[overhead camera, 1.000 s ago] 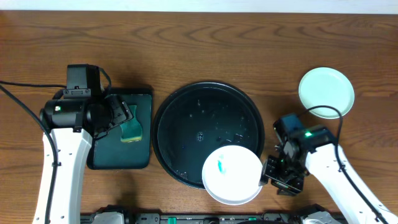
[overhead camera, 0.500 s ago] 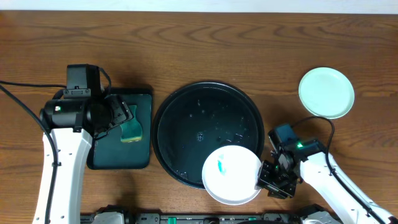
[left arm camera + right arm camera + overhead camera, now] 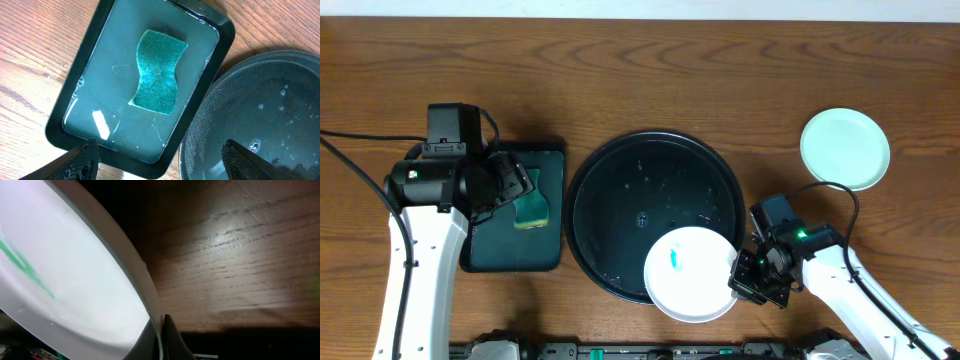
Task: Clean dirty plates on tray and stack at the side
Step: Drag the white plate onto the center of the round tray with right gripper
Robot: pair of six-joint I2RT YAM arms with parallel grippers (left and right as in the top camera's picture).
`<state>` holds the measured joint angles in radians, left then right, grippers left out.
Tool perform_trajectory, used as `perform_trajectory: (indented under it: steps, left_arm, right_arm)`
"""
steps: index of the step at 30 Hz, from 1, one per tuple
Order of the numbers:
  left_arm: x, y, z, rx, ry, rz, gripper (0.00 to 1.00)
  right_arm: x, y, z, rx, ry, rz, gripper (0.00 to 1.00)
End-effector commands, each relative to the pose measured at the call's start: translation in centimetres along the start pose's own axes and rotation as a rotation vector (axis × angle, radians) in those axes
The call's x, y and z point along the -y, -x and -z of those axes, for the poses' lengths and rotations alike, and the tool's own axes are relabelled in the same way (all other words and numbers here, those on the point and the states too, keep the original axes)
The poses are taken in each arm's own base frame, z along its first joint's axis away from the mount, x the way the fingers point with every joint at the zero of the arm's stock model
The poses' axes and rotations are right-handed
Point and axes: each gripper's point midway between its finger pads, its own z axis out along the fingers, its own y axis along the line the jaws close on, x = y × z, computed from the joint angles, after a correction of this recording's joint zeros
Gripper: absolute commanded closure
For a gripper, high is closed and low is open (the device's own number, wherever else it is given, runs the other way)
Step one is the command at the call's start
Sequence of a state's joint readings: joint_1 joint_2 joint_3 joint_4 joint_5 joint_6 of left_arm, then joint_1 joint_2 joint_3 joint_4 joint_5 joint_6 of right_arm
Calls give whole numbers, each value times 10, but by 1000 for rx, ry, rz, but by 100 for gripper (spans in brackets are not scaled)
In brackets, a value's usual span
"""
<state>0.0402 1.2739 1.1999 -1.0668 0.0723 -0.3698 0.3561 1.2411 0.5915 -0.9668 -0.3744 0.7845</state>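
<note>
At the front-right rim of the tray, the right gripper pinches the smeared white plate for cleaning; the left gripper gapes.

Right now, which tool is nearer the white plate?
Right. The right tool is shut on the rim of the white plate; the left tool hangs open over the sponge tray, beyond the round tray.

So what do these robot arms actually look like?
Both have white tube-like links and chunky black joints. The left arm trails a black cable; the right arm has a looped black cable and a blue block. Each shows a small green light.
</note>
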Motion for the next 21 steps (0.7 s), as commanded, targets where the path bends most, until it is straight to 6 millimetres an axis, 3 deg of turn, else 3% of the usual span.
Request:
perform_trajectory:
  steps: [1,7,16,21]
  left_arm:
    - [-2,-2,-3,-12,9,12,21]
    - [-2,-2,-3,-12,9,11,21]
    - [-2,-2,-3,-12,8,12,21]
    - [-2,-1,-3,-11,9,11,21]
  right_arm:
    - [-3,0,0,7,8,26,99]
    - [-15,10,1,52,52,146,99]
    - [-66,62,21,260,234,211,99]
    - [-67,82,6,209,272,166,99]
